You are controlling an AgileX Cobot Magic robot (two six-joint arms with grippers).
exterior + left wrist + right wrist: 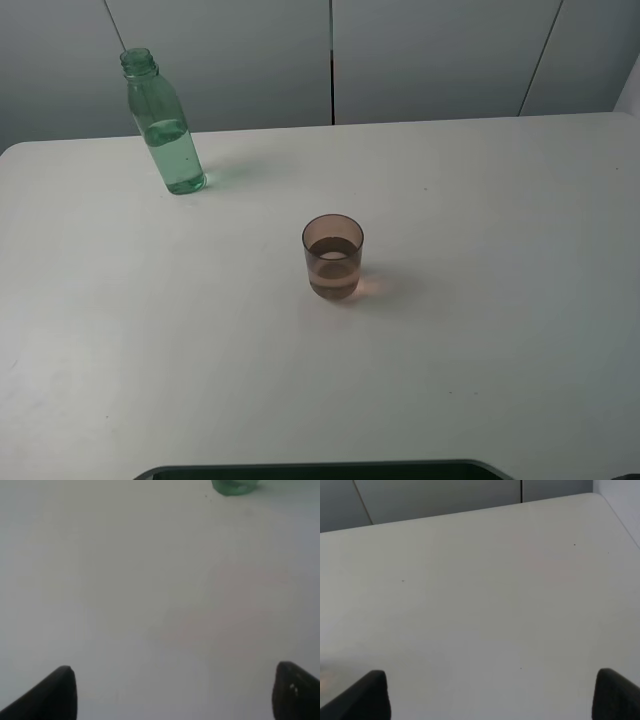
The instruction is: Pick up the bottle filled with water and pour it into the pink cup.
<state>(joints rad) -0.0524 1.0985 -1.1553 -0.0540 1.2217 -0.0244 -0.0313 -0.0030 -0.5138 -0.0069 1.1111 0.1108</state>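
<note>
The green-tinted bottle stands upright and uncapped at the table's far left, about half full of clear liquid. Its base shows at the edge of the left wrist view, well ahead of my left gripper, which is open with nothing between its black fingertips. The pink cup stands near the table's middle with liquid in its lower half. My right gripper is open and empty over bare table; neither bottle nor cup shows in its view. In the exterior high view neither gripper appears.
The white table ends at a grey panelled wall behind. A dark rounded edge runs along the front of the table. The table's right edge shows in the right wrist view.
</note>
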